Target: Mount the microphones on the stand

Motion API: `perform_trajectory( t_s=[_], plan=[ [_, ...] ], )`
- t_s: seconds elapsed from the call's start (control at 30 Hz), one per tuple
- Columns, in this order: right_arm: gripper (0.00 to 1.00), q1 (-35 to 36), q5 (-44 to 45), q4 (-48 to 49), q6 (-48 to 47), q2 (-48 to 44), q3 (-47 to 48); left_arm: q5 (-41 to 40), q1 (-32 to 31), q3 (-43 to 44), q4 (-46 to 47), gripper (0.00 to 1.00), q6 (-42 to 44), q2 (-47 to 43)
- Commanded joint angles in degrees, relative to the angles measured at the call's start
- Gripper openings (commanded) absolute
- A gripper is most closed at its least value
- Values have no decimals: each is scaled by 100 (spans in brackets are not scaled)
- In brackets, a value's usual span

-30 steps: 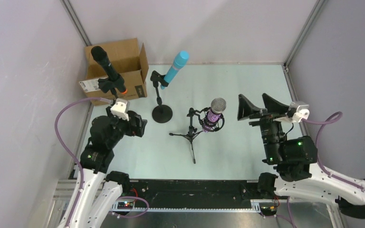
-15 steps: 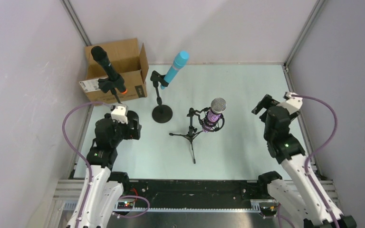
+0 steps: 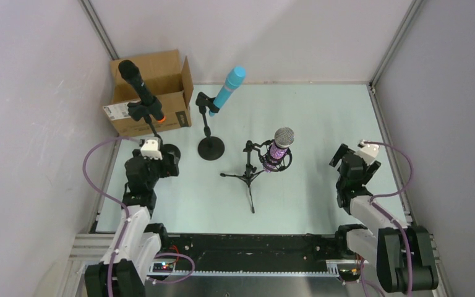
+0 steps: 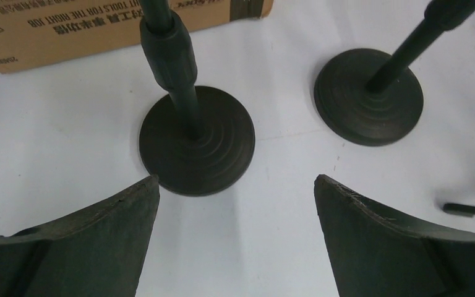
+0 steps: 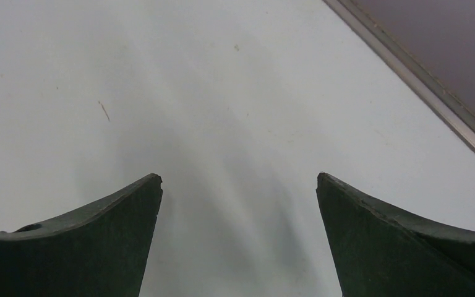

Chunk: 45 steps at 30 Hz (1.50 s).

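Top external: all three microphones point(image 3: 230, 88) sit on stands point(image 3: 211, 148), so the job looks done; left claw point(image 4: 235, 185) and right claw point(image 5: 238, 182) gape wide, empty, needing only rest

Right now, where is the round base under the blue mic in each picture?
Top: base centre-left, below-right of the box.
Left wrist: base upper right; box top left.
Right wrist: not in it.
Shared landmark: the box.
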Motion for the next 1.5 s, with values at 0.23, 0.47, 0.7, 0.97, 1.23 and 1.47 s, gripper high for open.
perform_trajectory(
  t_s=[0.23, 0.47, 0.7, 0.97, 1.23, 1.47],
  plan=[
    [99, -68, -486, 2753, -825, 717, -360, -135, 140, -656, 2917, 98, -261, 580],
    [100, 191, -656, 3352, -1063, 1088, -418, -28, 227, -1006, 4431, 98, -293, 926],
    [99, 419, -477, 4172, -1248, 1331, -703, 62, 302, -1328, 6001, 98, -452, 1674],
    [100, 719, -262, 5350, -1615, 1775, -982, -88, 304, -1437, 6973, 98, -529, 2541],
    [99, -63, -1502, 4203, -1108, 2059, -364, -414, 113, -809, 6141, 98, -445, 2956],
    [99, -300, -1770, 3864, -899, 2021, -274, -576, 19, -796, 6040, 98, -375, 2921]
  ],
)
